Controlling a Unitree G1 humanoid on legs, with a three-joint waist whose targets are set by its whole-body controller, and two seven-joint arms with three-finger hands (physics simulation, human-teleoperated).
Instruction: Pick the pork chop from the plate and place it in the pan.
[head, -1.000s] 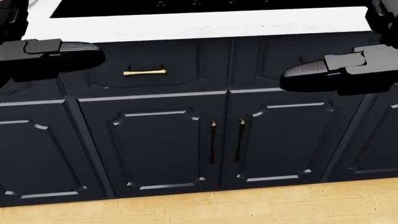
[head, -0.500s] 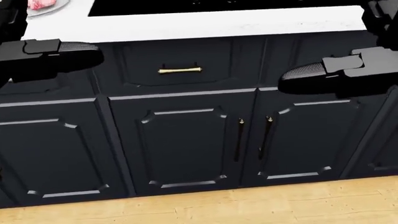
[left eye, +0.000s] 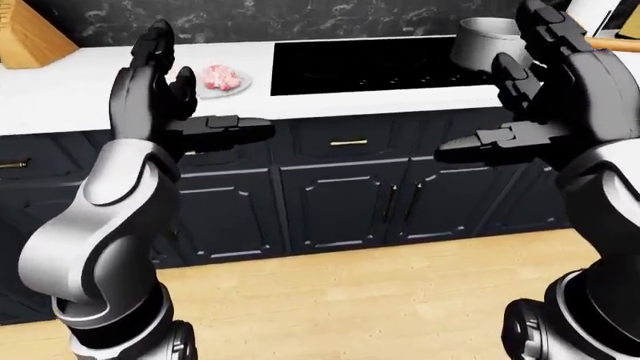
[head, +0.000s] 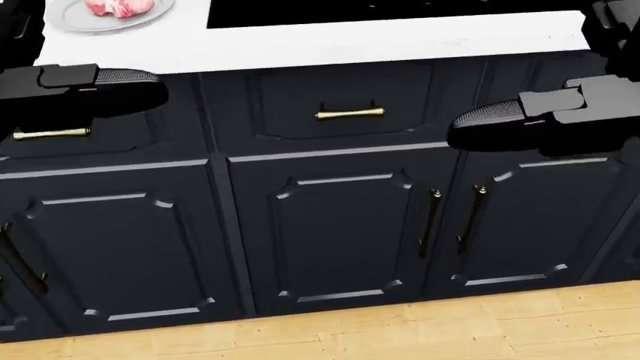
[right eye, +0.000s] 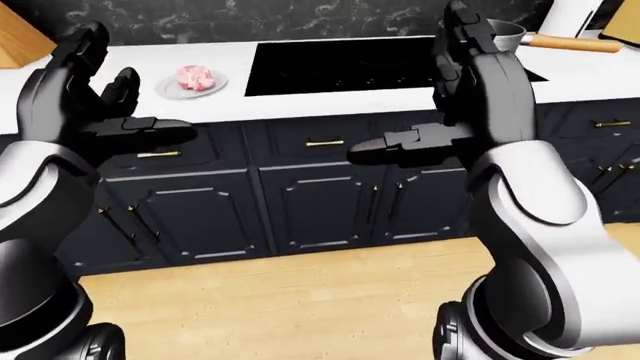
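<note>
A pink pork chop (right eye: 196, 76) lies on a small grey plate (right eye: 172, 89) on the white counter, left of the black cooktop; the head view shows the pork chop (head: 118, 7) at its top left edge. A grey pan (right eye: 506, 31) with a wooden handle (right eye: 572, 43) sits at the cooktop's right end, partly hidden behind my right hand. My left hand (right eye: 130, 90) and right hand (right eye: 430, 97) are raised before the cabinets, fingers spread, open and empty. Both are well short of the counter.
Between plate and pan lies the black cooktop (right eye: 350, 64). Dark cabinet doors and drawers with brass handles (head: 350, 113) run below the white counter (left eye: 60, 105). A wooden knife block (left eye: 30, 37) stands at the far left. Wooden floor (right eye: 280, 300) lies below.
The whole head view has shifted: cabinets and drawer handle slide rightward, so the camera has moved left. The plate with the pork chop has come into view at top left. Hands hold their pose.
</note>
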